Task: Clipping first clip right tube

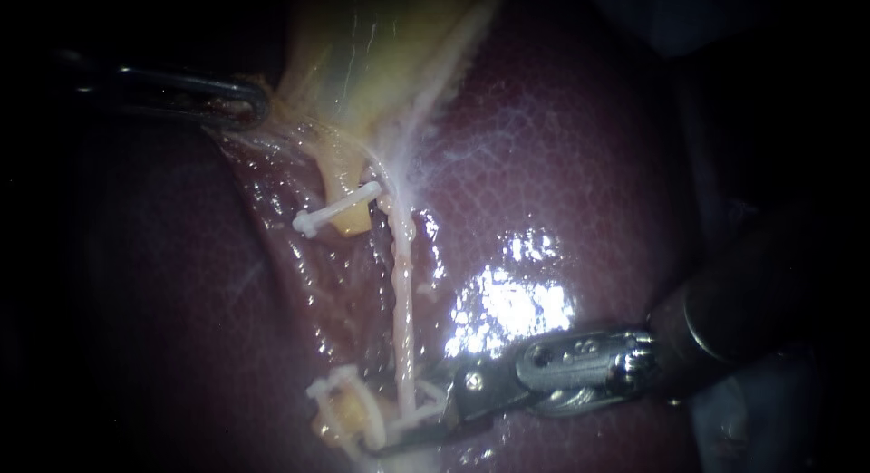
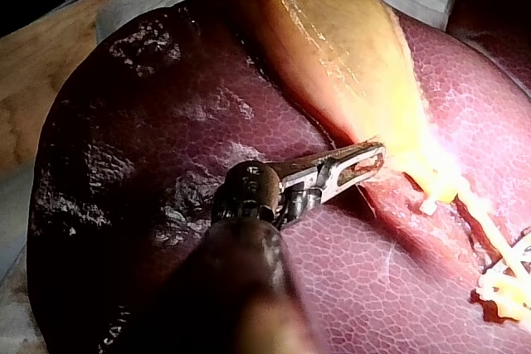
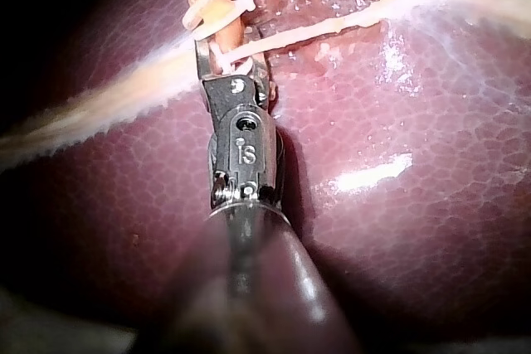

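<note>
Your right instrument lies across the liver. Its tool stands narrowly parted, with a white clip seated between the jaws and both jaws bearing on it. The right tube is a thin pale strand running from the neck of the gallbladder. It passes through the clip's open mouth at the end far from the gallbladder (the right wrist view shows the strand crossing between the jaws). Just beside that tool, on the side away from its shaft, a second clip sits closed on a yellowish stump. A third clip sits nearer the gallbladder. Your left instrument has its tool closed on the gallbladder's edge near the neck. The liver lies on a wooden table.
</note>
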`<state>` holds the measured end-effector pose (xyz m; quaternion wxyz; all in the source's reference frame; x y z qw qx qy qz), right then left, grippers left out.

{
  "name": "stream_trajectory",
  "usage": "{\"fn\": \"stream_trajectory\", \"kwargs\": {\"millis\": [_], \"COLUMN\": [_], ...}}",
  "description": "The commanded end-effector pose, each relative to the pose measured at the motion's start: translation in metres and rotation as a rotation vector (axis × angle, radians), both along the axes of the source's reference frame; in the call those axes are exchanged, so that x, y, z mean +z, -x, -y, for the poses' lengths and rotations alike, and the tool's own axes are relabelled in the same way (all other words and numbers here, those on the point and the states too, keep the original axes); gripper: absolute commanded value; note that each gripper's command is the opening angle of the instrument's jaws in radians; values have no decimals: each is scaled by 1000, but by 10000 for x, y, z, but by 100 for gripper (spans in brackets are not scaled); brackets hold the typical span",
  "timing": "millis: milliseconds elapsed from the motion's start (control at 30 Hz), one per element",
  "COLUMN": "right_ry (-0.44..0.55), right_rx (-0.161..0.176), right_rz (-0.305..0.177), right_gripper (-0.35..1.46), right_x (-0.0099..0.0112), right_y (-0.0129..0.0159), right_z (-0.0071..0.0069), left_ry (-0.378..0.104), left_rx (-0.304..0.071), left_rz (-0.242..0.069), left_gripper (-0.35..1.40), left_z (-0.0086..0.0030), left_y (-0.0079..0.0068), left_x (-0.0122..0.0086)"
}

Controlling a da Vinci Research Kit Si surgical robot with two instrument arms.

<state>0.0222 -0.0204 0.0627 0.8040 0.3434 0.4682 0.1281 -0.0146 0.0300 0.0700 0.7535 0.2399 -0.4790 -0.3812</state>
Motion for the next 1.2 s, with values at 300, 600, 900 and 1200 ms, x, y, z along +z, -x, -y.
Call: {"fn": "stream_trajectory", "kwargs": {"millis": [300, 600, 900, 1200], "right_ry": [-13, -38, -74, -235], "right_rx": [44, 85, 140, 164], "right_rz": [-45, -92, -149, -251], "right_gripper": [49, 50, 50, 50], "right_x": [2, 1, -9, -2], "right_y": [-5, 1, 9, 14], "right_z": [-4, -23, -50, -54], "left_ry": [0, 0, 0, 0], "left_rx": [0, 0, 0, 0], "left_rz": [0, 0, 0, 0], "left_gripper": [-35, -35, -35, -35], "left_z": [0, 0, 0, 0], "left_y": [0, -1, -1, -1], "left_x": [0, 0, -1, -1]}}
